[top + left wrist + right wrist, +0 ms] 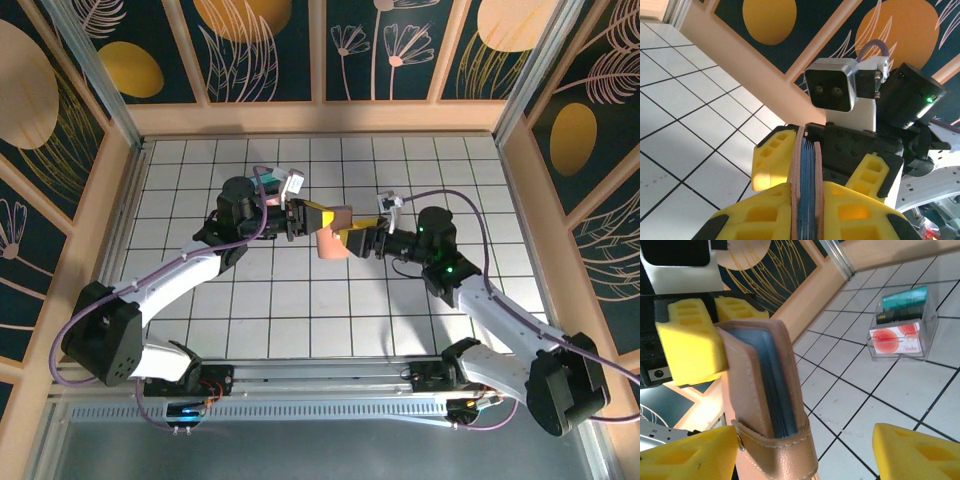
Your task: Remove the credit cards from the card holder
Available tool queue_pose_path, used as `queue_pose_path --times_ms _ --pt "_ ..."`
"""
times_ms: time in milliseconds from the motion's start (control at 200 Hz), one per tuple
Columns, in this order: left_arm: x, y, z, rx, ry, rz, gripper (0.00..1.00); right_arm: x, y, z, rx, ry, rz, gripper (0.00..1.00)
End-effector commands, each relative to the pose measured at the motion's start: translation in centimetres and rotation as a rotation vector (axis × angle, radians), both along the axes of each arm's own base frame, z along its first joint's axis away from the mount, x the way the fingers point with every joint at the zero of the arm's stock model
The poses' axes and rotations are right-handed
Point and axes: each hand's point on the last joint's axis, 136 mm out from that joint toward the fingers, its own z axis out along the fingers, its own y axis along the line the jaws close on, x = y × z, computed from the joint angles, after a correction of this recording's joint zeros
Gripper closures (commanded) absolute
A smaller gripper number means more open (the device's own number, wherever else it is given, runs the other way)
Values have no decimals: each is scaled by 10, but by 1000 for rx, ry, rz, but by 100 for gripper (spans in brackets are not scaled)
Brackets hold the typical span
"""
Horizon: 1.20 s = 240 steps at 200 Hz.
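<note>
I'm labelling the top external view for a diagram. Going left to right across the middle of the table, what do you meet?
left gripper → card holder → right gripper

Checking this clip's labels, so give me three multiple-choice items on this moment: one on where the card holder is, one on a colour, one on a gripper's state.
1. Where is the card holder?
A. Flat on the table
B. Inside the clear box
C. Held up in the left gripper

2. What colour are the pockets inside it?
A. Blue
B. Green
C. Red

3. How is the right gripper?
A. Shut on a card
B. Open, with a finger on either side of the card holder
C. Shut on the card holder

Answers:
1 C: the left gripper's yellow fingers clamp its edge in the air.
2 A: blue layers show between the tan covers.
3 B: a wide gap shows between the card holder and one finger.
</note>
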Motion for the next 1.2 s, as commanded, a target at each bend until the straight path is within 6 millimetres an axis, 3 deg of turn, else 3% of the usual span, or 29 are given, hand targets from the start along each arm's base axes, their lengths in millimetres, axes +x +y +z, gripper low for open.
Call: queue_pose_path --times_ms 0,170,240,310,390,545,776,961,1196 --pt "-5 -4 25 -56 -57 -44 100 -2 10 27 60 -69 54 39" --pt "5 -2 20 -46 -38 14 100 -3 12 29 85 -66 69 72" --pt "11 -2 18 -38 -29 44 100 -3 12 31 93 -61 68 81" --pt "15 -1 15 -25 -17 68 81 0 10 31 97 -50 51 92" --pt "18 2 11 -10 -8 82 67 5 6 33 108 -33 20 100" --pt "23 20 -3 -4 36 121 43 10 1 37 139 -6 11 100" --pt "8 25 -33 -12 109 83 22 14 1 44 191 15 38 100" --pt "5 24 -44 -26 141 62 23 15 7 46 210 30 84 100" --pt "4 20 -45 -57 148 26 30 12 12 48 247 48 137 100"
